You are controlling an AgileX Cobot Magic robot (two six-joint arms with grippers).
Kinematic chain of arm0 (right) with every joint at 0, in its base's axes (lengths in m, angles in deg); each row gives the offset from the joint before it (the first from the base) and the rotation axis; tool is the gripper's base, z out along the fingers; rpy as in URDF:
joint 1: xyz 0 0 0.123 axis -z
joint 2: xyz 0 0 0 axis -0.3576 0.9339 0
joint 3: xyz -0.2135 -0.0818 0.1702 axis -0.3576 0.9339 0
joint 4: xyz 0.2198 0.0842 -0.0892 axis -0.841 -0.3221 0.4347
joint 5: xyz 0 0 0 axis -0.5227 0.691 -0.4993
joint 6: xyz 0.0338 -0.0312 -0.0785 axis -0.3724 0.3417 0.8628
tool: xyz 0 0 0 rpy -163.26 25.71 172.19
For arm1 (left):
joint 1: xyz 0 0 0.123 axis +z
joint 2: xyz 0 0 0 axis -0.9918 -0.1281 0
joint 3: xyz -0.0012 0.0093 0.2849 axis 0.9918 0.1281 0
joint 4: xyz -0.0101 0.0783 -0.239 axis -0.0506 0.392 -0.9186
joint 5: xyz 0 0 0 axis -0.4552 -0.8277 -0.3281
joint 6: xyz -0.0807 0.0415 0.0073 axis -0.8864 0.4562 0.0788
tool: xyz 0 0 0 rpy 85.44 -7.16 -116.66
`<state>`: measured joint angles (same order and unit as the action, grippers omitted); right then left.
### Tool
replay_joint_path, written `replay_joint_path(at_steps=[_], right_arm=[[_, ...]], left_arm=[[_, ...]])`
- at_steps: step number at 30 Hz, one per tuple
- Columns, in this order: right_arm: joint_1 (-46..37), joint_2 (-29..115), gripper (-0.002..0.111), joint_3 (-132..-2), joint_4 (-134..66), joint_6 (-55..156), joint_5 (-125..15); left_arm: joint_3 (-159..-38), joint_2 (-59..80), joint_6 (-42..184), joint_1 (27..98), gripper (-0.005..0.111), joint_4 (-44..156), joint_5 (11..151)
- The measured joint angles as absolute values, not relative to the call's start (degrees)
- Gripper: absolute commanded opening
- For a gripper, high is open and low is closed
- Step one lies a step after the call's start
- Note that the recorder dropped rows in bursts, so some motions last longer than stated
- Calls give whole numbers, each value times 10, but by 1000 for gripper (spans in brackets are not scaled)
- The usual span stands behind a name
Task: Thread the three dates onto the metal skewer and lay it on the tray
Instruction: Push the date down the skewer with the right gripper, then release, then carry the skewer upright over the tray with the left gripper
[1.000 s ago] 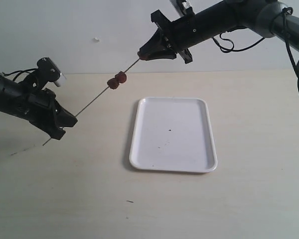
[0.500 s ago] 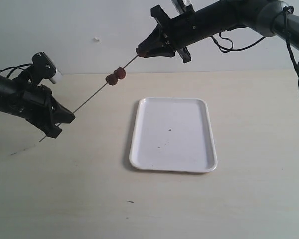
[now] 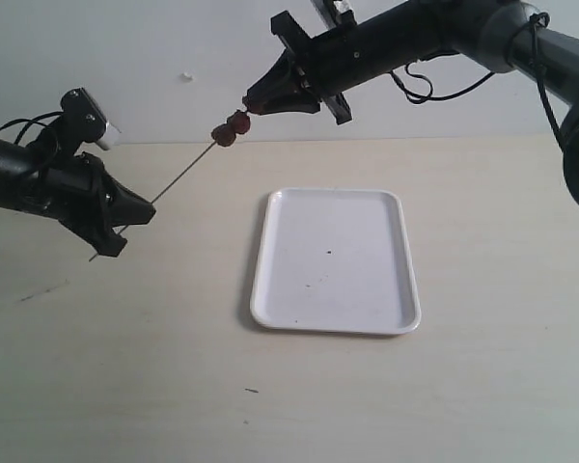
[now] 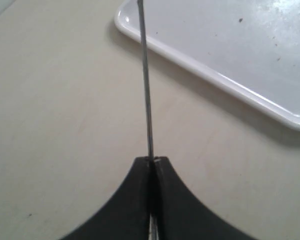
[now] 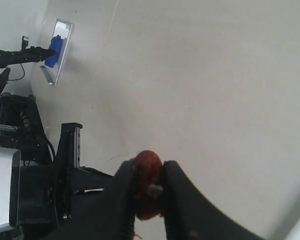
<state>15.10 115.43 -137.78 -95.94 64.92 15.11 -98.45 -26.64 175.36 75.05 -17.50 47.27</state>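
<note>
My left gripper is shut on the lower end of the thin metal skewer, which slants up to the right above the table. Two dark red-brown dates sit side by side near its upper end. Right against them, my right gripper is shut on a third date, and a grey point that looks like the skewer tip shows on that date. The white tray lies flat on the table below, bare but for a few dark specks.
The pale wooden table runs back to a white wall. A small dark crumb lies near the front edge. A blue-and-white device and black frame parts show in the right wrist view.
The right gripper has moved left along the skewer with its date until it meets the two threaded dates. The left gripper has risen slightly and tilted the skewer.
</note>
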Motion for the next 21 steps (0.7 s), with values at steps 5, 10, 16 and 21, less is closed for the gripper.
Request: replay_joint_path(at_steps=[5, 10, 16, 21], right_arm=[[146, 1154, 21, -1378, -960, 649, 154], [146, 1154, 54, -1378, -961, 655, 157], [149, 1154, 72, -1378, -951, 699, 156], [176, 1133, 72, -1378, -942, 730, 156]], left_arm=[[-985, -266, 1760, 750, 0, -197, 465], [-985, -266, 1760, 750, 0, -203, 459], [-985, -264, 1769, 748, 0, -204, 442], [-985, -263, 1764, 748, 0, -201, 442]])
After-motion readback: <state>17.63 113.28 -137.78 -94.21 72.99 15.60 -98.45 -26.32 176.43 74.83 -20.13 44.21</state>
